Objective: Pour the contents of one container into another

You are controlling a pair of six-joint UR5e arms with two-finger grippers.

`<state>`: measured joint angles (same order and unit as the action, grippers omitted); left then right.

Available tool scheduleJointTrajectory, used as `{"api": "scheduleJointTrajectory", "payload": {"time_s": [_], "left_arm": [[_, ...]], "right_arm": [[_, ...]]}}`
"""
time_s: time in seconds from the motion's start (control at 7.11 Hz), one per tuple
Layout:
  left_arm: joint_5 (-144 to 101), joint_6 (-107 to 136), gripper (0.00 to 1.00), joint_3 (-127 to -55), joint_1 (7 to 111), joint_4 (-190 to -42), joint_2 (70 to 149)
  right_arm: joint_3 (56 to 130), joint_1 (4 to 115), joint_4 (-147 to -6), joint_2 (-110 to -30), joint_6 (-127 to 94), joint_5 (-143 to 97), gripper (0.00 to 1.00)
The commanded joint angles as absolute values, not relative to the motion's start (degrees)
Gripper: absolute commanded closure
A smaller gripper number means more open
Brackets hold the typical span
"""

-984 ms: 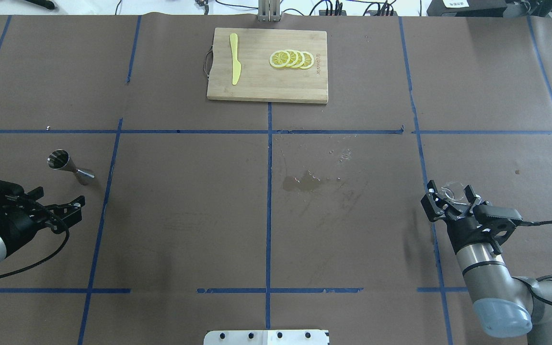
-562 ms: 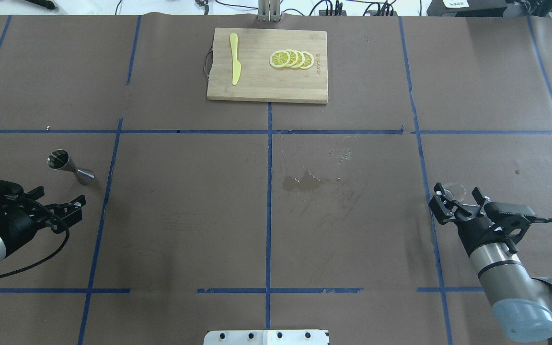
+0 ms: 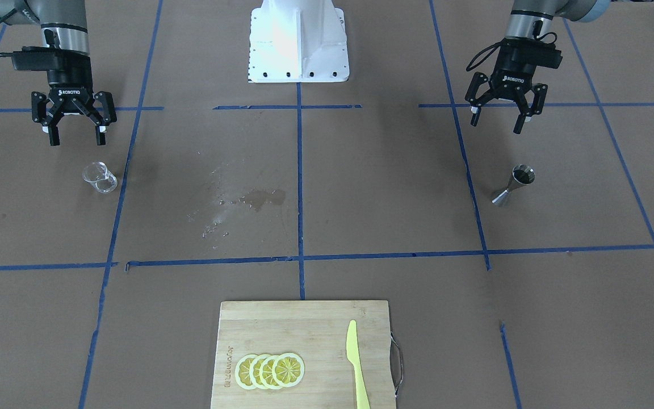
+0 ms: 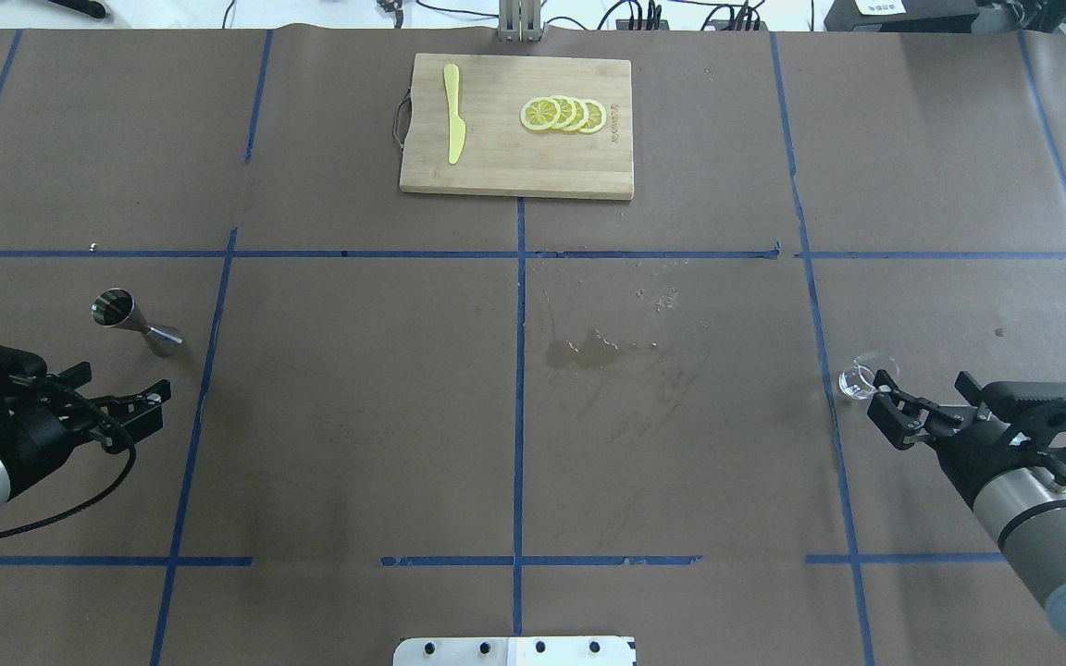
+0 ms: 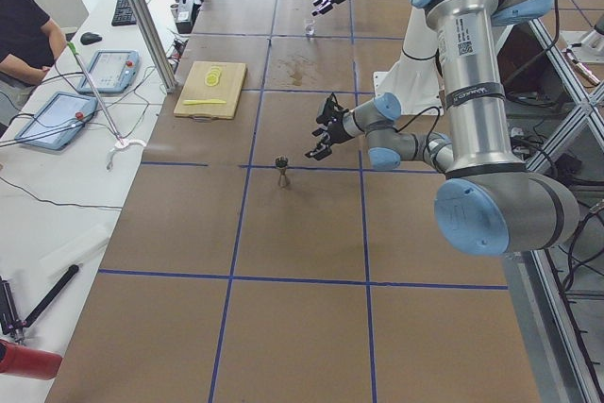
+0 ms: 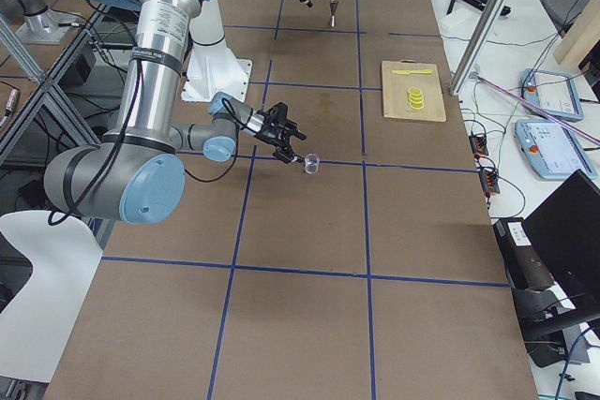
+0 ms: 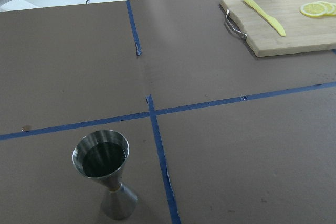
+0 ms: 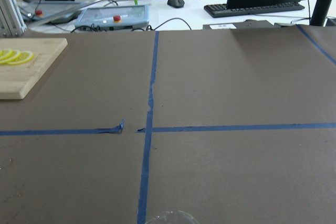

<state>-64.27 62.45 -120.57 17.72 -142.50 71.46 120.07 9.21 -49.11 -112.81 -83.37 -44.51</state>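
The clear glass cup (image 4: 861,377) stands upright on the table's right side and looks empty; it also shows as the glass cup (image 3: 100,177). My right gripper (image 4: 922,400) is open, just to the right of the cup and apart from it. Only the cup's rim (image 8: 170,217) shows in the right wrist view. The steel jigger (image 4: 137,324) stands upright at the left. Dark liquid fills the upper cone of the jigger (image 7: 107,179). My left gripper (image 4: 155,409) is open and empty, a short way nearer me than the jigger. The same left gripper (image 3: 496,125) hangs apart from the jigger (image 3: 513,184).
A wooden cutting board (image 4: 505,157) lies at the far middle with lemon slices (image 4: 563,115) and a yellow knife (image 4: 452,111) on it. A wet spill (image 4: 588,353) marks the brown paper near the centre. Blue tape lines grid the table. The white robot base (image 3: 298,40) sits at the near edge.
My right gripper has drawn back and to the right, off the glass cup, which stays standing on the table. The left gripper has barely shifted.
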Motion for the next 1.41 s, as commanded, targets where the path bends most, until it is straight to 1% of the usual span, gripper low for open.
{"api": "scheduleJointTrajectory", "payload": {"time_s": [0.0, 0.28, 0.42, 0.56, 0.7, 0.84, 0.98, 1.27], "left_arm": [[-70.2, 60.3, 0.00, -122.4, 20.8, -142.3, 71.5], [-77.7, 54.0, 0.00, -123.7, 27.4, -140.7, 71.5], [-81.5, 51.9, 0.00, -124.7, 30.5, -139.8, 71.5], [-86.6, 48.0, 0.00, -124.8, 35.4, -139.7, 71.5], [-91.7, 45.2, 0.00, -125.2, 38.9, -139.1, 71.5], [-97.6, 40.0, 0.00, -125.6, 45.5, -136.5, 72.0], [-103.6, 32.5, 0.00, -125.2, 52.9, -135.1, 72.0], [-114.8, 18.4, 0.00, -124.4, 65.4, -126.6, 73.7]], "right_arm": [[127.4, 15.2, -56.9, -114.4, -78.5, -55.5, 0.00], [132.4, 26.9, -63.2, -114.3, -68.6, -71.3, 0.00], [132.5, 35.2, -63.3, -114.1, -61.5, -80.6, 0.00], [131.8, 45.7, -63.5, -114.1, -49.1, -93.4, 0.00], [131.7, 56.2, -67.3, -112.8, -39.4, -105.4, 0.00], [131.4, 64.6, -74.0, -110.5, -29.4, -113.4, 0.00], [131.2, 70.8, -83.2, -106.9, -18.6, -116.1, 0.00], [129.8, 79.1, -101.1, -98.7, -2.9, -119.7, 0.00]]}}
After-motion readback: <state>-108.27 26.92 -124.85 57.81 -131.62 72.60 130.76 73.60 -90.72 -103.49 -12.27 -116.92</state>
